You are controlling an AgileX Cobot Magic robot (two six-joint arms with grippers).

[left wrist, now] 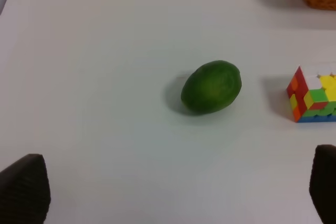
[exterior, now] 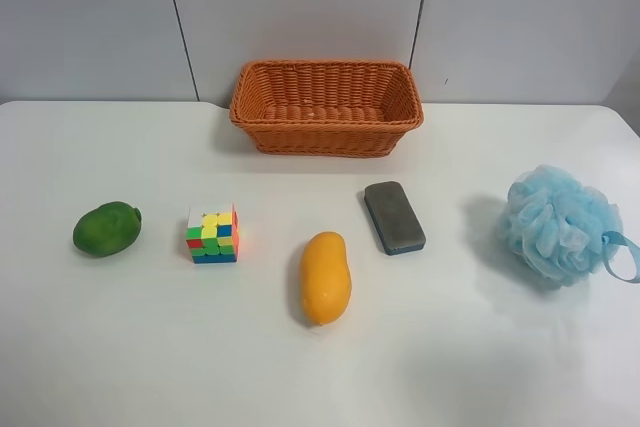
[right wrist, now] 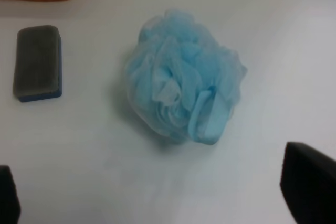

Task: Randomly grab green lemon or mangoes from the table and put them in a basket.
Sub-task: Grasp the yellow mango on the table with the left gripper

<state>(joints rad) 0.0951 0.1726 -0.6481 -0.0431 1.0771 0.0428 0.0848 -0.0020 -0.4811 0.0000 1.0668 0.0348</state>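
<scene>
The table is carrying everything, and nothing of the job is showing as done yet. The basket is sitting at the far edge by the wall, and only bare weave is showing inside it, so both fruits are waiting to go in. A blue bath puff is resting well apart at the exterior high view's right; it is no part of the job.

The mango is lying on its side near the middle of the table, in front of the basket and clear of its neighbours. A grey block is lying just beside it, nearer the basket. The green lemon is sitting alone towards the exterior high view's left, with a puzzle cube standing between it and the mango, apart from both.

The left gripper is hanging above the table with its jaws spread wide and nothing between them, looking at the green lemon. The right gripper is likewise gaping and holding nothing, facing the bath puff and the grey block. By my judgement, the whole job is lying ahead: picking either fruit, carrying it and dropping it in.
</scene>
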